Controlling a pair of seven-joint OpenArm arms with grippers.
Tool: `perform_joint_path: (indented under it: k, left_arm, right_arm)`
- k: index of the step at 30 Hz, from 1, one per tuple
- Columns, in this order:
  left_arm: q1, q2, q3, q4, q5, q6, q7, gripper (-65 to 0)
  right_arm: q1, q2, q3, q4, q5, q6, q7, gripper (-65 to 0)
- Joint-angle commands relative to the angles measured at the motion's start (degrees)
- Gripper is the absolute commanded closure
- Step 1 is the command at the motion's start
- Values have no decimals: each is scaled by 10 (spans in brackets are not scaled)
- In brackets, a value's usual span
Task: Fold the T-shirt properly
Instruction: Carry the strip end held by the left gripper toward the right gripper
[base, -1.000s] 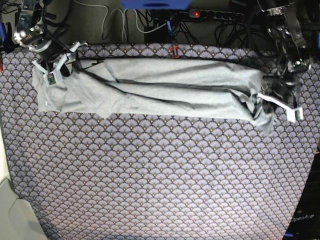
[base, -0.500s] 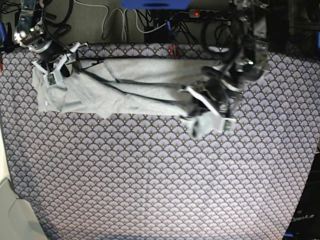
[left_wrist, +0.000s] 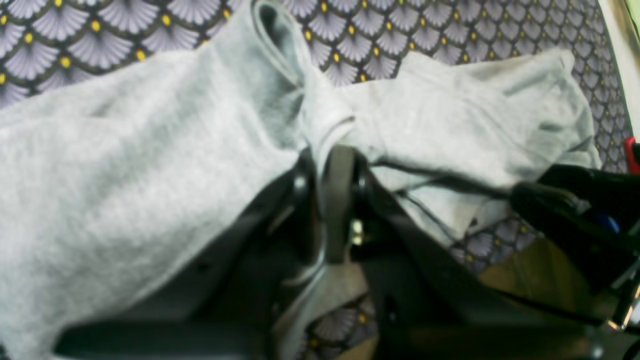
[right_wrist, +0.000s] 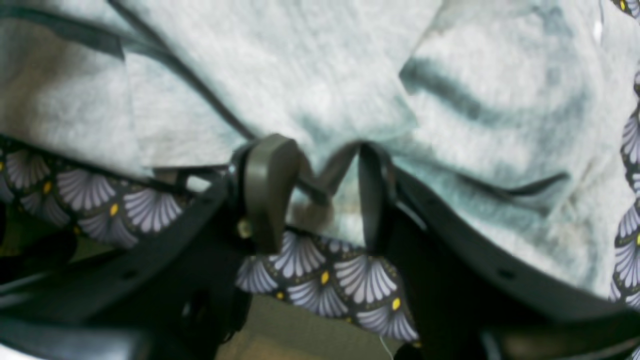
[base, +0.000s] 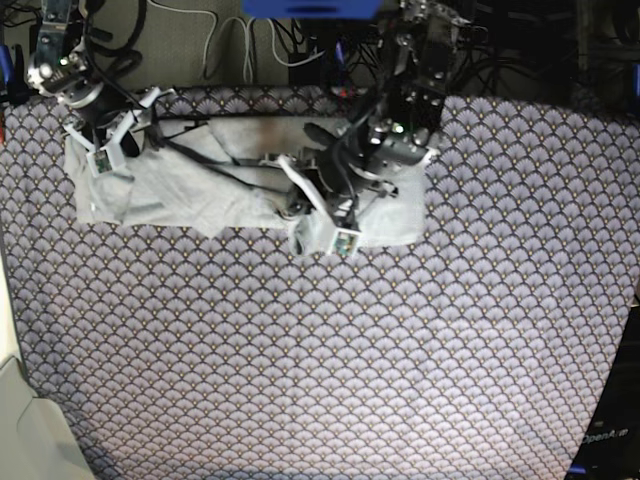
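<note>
The light grey T-shirt (base: 200, 185) lies as a long folded band across the back of the table, its right part doubled over toward the middle. My left gripper (base: 318, 218) is over the middle of the band. In the left wrist view this gripper (left_wrist: 330, 160) is shut, pinching a bunched fold of the T-shirt (left_wrist: 150, 150). My right gripper (base: 118, 138) rests on the shirt's left end. In the right wrist view it (right_wrist: 322, 185) stands open, with its fingers on either side of the T-shirt (right_wrist: 300, 60) edge.
The scallop-patterned purple-grey tablecloth (base: 320, 350) covers the whole table. Behind the back edge lie a power strip (base: 400, 27) with a red light and loose cables. A pale object (base: 30, 430) sits at the front left corner.
My left arm swept from the shirt's right end to the middle, carrying the pinched cloth leftward over the shirt. The band is now much shorter. The right arm stayed put.
</note>
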Motion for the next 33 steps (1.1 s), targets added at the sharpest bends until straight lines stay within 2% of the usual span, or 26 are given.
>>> perform_joint_path:
  k: [1, 11, 13, 17, 23, 27, 33]
  left_arm:
    - [-10, 11, 3, 6, -10, -4, -11, -4]
    - [-11, 10, 34, -1, -10, -8, -6, -9]
    - [-8, 9, 34, 2, -10, -7, -4, -51]
    - [-6, -7, 41, 3, -24, -7, -3, -213]
    - [-10, -34, 44, 2, -80, -8, -4, -421]
    - [-12, -64, 32, 20, -102, -3, -9, -482]
    - [-6, -86, -78, 50, -113, -3, -7, -487]
  right_arm:
    - [0, 5, 3, 10, 9, 1, 11, -250]
    - [0, 7, 3, 10, 9, 1, 11, -250]
    - [0, 7, 3, 10, 9, 1, 11, -250]
    - [0, 8, 3, 10, 9, 1, 11, -252]
    - [17, 9, 8, 14, 9, 1, 12, -252]
    - [27, 22, 10, 35, 9, 1, 12, -252]
    - [62, 25, 80, 43, 9, 1, 11, -257]
